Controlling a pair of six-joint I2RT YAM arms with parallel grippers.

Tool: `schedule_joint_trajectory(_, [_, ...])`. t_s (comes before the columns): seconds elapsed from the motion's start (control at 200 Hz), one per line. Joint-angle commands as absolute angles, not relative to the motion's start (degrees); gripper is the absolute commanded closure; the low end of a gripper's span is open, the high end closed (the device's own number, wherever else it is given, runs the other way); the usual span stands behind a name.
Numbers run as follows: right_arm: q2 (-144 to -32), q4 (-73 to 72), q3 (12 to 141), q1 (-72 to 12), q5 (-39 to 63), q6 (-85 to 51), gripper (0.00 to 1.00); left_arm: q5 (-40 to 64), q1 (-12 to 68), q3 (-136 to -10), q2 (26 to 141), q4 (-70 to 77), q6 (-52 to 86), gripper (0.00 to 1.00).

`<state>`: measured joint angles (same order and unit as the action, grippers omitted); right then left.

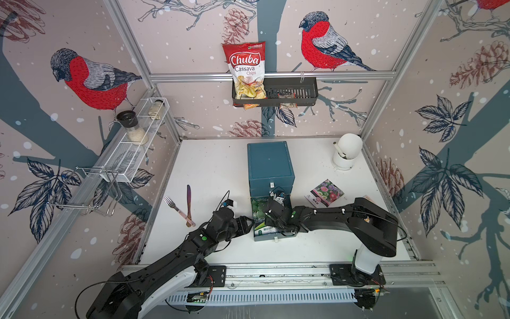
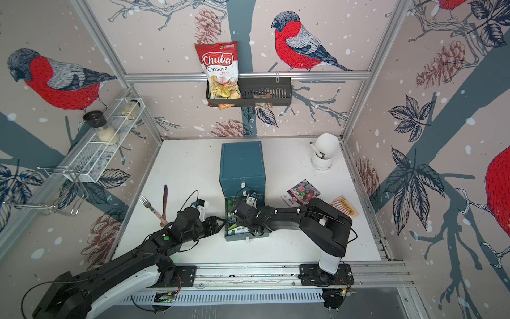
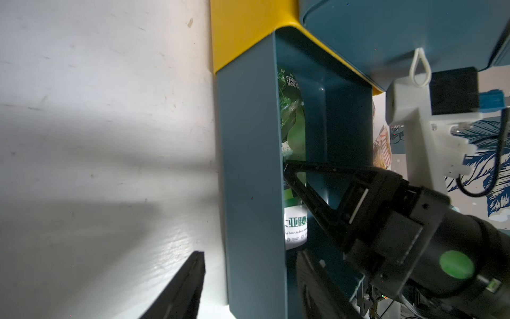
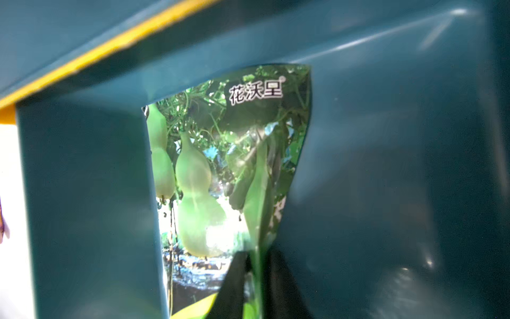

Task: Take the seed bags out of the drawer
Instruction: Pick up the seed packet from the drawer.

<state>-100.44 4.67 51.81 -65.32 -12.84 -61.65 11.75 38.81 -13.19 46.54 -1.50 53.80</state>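
Teal plastic cabinet [image 1: 269, 163] stands mid-table, its bottom drawer [image 3: 248, 193] pulled out. The left gripper [image 1: 247, 223] sits at the drawer's side wall, jaws apart, holding nothing. The right gripper [image 4: 256, 256] pinches the green seed bag [image 4: 220, 165] inside the drawer, seemingly the last one there; the flowered bag [image 1: 325, 193] and orange bag [image 2: 343, 207] lie outside. Next comes a lift clear of the walls.

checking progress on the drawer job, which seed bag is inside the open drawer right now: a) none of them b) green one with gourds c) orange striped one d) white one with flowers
b: the green seed bag sits in the open drawer, pinched by the right end effector, while the flower bag and the orange bag lie out on the table.
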Motion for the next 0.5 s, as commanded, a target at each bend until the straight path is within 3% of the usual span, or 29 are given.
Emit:
schedule_joint_trajectory(0.0, [-100.0,5.0,52.2,-65.4,-11.1,-60.7,0.92,11.7,39.1,-12.8,46.5,1.6,53.9,0.42])
schedule_joint_trajectory(0.08, [-99.5,6.5,52.9,-65.5,-12.0,-60.5,1.0,11.5,39.1,-12.7,46.5,1.5,54.0,0.42])
schedule_joint_trajectory(0.495, [-95.6,14.8,55.7,-67.1,-16.8,-60.4,1.0,10.6,39.1,-12.9,46.3,0.8,53.9,0.41])
